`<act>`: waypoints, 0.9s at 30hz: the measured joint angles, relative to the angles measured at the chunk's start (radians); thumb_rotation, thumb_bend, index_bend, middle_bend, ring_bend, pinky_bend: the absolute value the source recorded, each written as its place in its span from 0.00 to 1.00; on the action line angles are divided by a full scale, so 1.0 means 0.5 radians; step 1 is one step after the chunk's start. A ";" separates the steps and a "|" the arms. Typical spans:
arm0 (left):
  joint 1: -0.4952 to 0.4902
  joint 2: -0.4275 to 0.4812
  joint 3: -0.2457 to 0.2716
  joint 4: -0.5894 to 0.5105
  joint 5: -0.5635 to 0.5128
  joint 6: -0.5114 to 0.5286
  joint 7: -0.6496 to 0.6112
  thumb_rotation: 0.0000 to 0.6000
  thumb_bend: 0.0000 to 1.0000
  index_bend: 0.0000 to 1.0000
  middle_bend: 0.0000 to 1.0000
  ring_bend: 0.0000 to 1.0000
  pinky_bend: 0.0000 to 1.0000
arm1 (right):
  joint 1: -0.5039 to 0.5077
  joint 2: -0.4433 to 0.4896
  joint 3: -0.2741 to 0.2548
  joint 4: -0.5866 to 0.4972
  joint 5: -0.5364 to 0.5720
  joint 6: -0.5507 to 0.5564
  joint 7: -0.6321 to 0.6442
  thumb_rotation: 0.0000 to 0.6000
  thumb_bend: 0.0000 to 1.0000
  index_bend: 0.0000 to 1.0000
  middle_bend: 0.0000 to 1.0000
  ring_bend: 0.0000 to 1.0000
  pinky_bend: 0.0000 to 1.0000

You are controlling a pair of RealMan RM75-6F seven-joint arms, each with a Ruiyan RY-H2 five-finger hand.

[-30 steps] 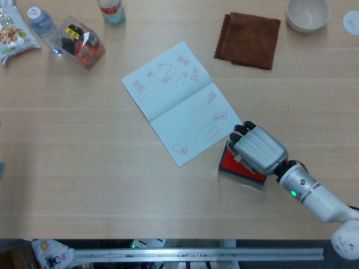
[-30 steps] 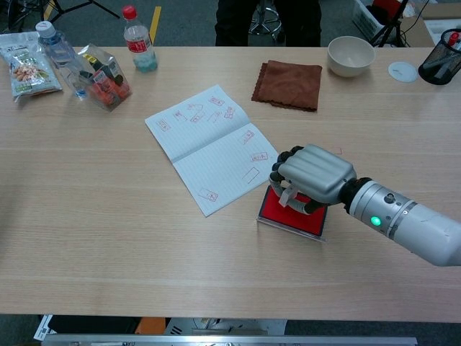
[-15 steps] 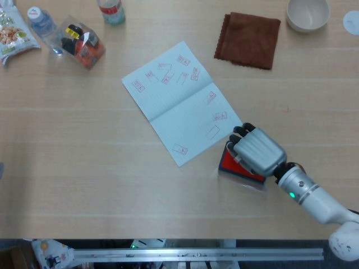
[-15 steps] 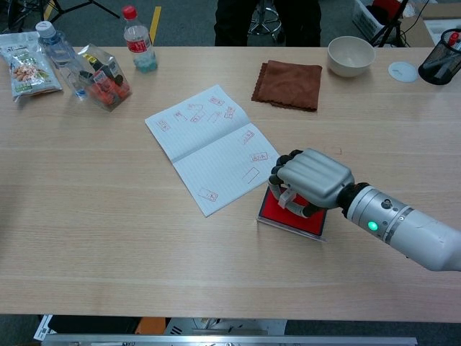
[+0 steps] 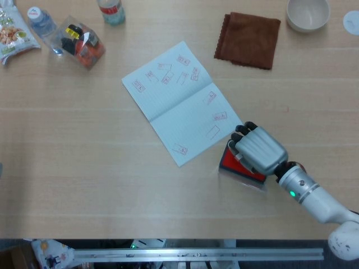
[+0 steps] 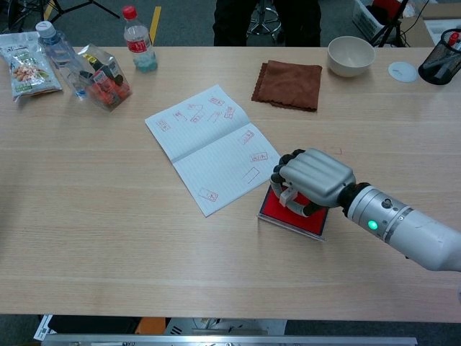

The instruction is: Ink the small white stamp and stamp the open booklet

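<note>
Little has moved over the last second: the right hand (image 6: 311, 182) has dipped slightly toward the red ink pad (image 6: 276, 209) and settled back, and it remains over the pad's far side, while nothing else on the table (image 6: 108, 231) has shifted. Its fingers are curled downward around the small white stamp (image 6: 287, 197), of which only a pale sliver shows below the knuckles in the chest view; I judge the stamp held and pressed to the pad or just above it, though actual contact with the ink is hidden by the hand. The left hand appears in neither view.

The pad lies toward the table's front-right part, just off the near corner of the open booklet (image 5: 176, 103), which rests flat and skewed near the table's middle. Both its pages already carry several red rectangular prints, a cluster on the far page and a scatter on the near page, so stamping has evidently been done, perhaps repeatedly.

As a judgement, this is the inking step. What is left is to lift the stamp clear, carry it left over a bare patch of page, and press down.

Along the far edge sit a brown cloth (image 5: 248, 40), a bowl (image 5: 308, 13) and bottles and snack packs at the far-left corner.
</note>
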 measured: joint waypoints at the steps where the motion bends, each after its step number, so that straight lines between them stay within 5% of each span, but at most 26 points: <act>1: 0.000 0.000 0.000 0.000 0.000 0.000 0.000 1.00 0.29 0.15 0.08 0.11 0.04 | -0.002 -0.001 0.002 0.003 0.000 0.000 0.002 1.00 0.37 0.67 0.42 0.24 0.25; 10: 0.004 0.006 -0.002 -0.002 -0.004 0.002 -0.003 1.00 0.29 0.15 0.08 0.11 0.04 | -0.014 0.022 0.039 -0.045 -0.009 0.026 0.064 1.00 0.37 0.67 0.42 0.24 0.25; 19: 0.008 0.008 0.004 -0.011 0.010 0.008 0.000 1.00 0.29 0.15 0.08 0.11 0.04 | 0.038 0.073 0.224 -0.162 0.090 0.029 0.107 1.00 0.37 0.67 0.42 0.24 0.25; 27: 0.014 0.013 0.009 -0.020 0.020 0.018 0.005 1.00 0.29 0.15 0.08 0.11 0.04 | 0.138 -0.059 0.355 -0.086 0.242 -0.024 0.041 1.00 0.37 0.67 0.42 0.24 0.25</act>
